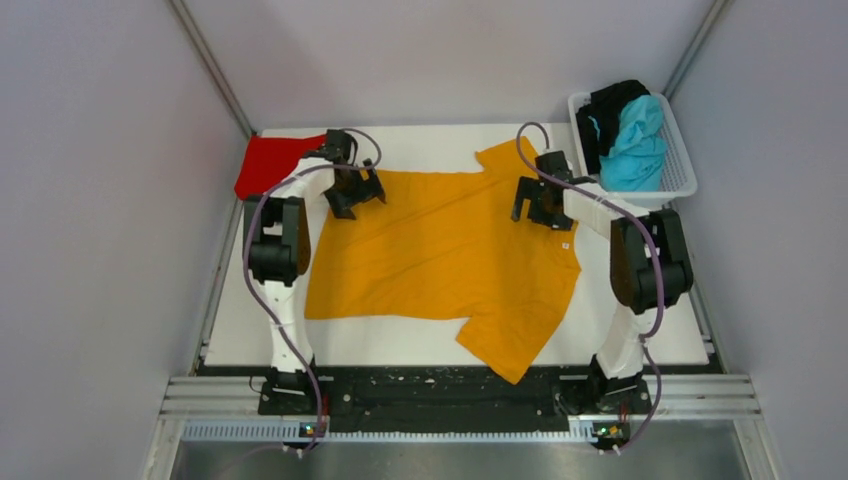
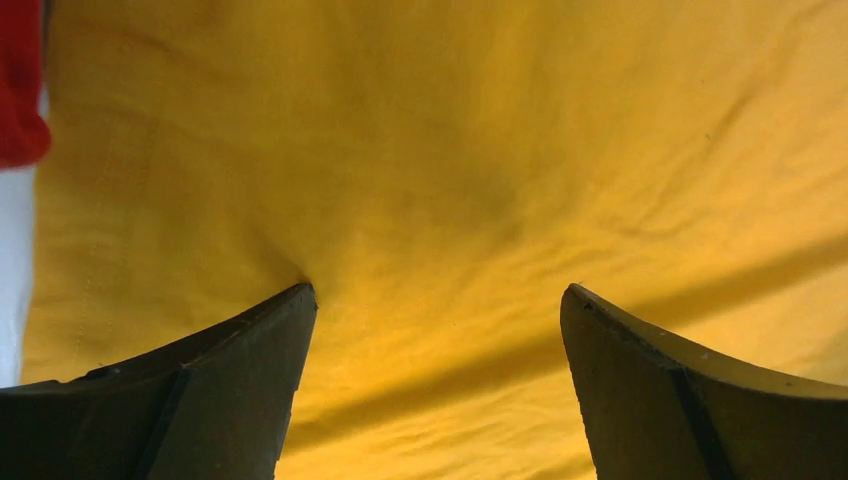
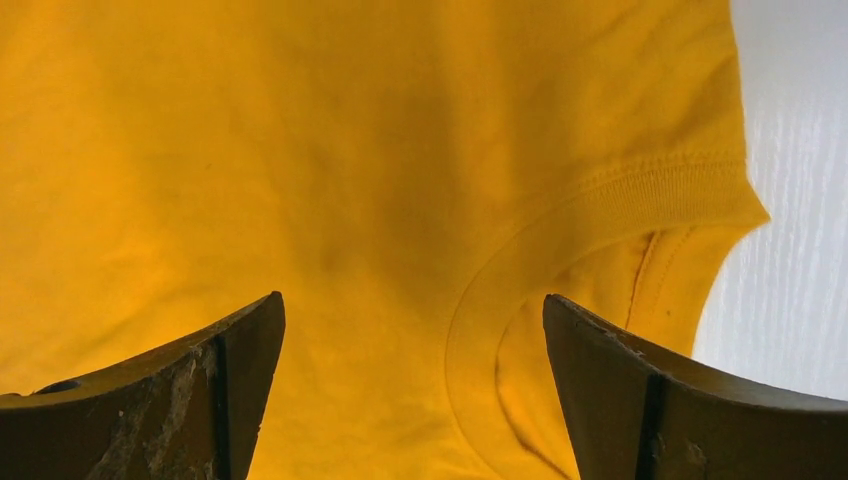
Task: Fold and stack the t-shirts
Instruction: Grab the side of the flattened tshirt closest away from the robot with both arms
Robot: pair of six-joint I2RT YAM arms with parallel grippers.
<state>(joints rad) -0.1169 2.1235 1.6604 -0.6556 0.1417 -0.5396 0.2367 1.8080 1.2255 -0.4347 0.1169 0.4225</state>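
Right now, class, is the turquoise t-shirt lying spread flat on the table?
No, the turquoise t-shirt sits bunched up inside the white basket, not spread out.

Four t-shirts (image 1: 440, 250) (image 1: 268, 163) (image 1: 635, 145) (image 1: 610, 108), one basket (image 1: 686, 165), two arms (image 1: 275, 245) (image 1: 645, 262)

I read the orange shirt (image 1: 440, 250) as matt, fine-knit cloth, softly creased, with a ribbed collar (image 3: 560, 240). The red shirt (image 1: 268, 162) looks like the same dull cloth. The left fingers (image 2: 230, 390) are smooth, dark and matt. The right fingers (image 3: 200, 400) look scuffed and gritty. The basket (image 1: 683, 170) is white plastic lattice, the table (image 1: 400, 340) is matt white, and the rail (image 1: 200, 395) is ribbed bare metal.
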